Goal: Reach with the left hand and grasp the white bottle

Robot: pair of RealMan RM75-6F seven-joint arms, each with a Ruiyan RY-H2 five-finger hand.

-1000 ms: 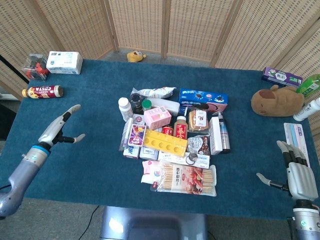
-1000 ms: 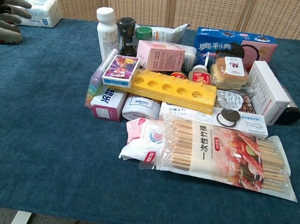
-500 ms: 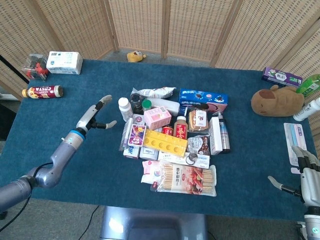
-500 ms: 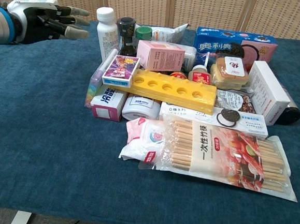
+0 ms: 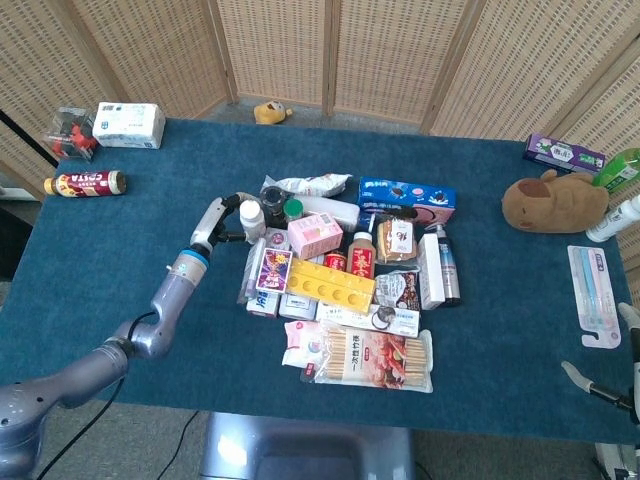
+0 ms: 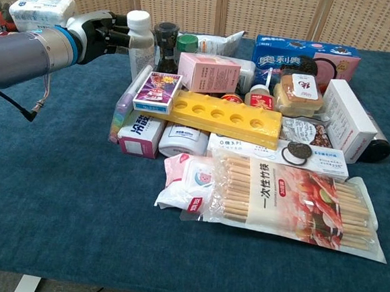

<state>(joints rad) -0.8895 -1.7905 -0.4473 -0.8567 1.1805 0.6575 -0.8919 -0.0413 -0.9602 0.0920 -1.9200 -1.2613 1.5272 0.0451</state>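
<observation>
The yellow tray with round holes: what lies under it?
The yellow tray rests on a white jar and a long white box, beside a purple card box. How far these reach beneath it is hidden by the tray.

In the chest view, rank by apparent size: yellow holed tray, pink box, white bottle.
1. Yellow holed tray, largest.
2. Pink box.
3. White bottle, partly hidden by the left hand; it also stands farther back, so true size is unsure.

Woven rattan screen panels (image 5: 380, 55) in pale wooden frames close off the back, folding at angles. In front, a table draped in deep blue cloth (image 5: 120, 290). Grey floor (image 5: 150, 440) shows below its near edge, evenly daylit.
</observation>
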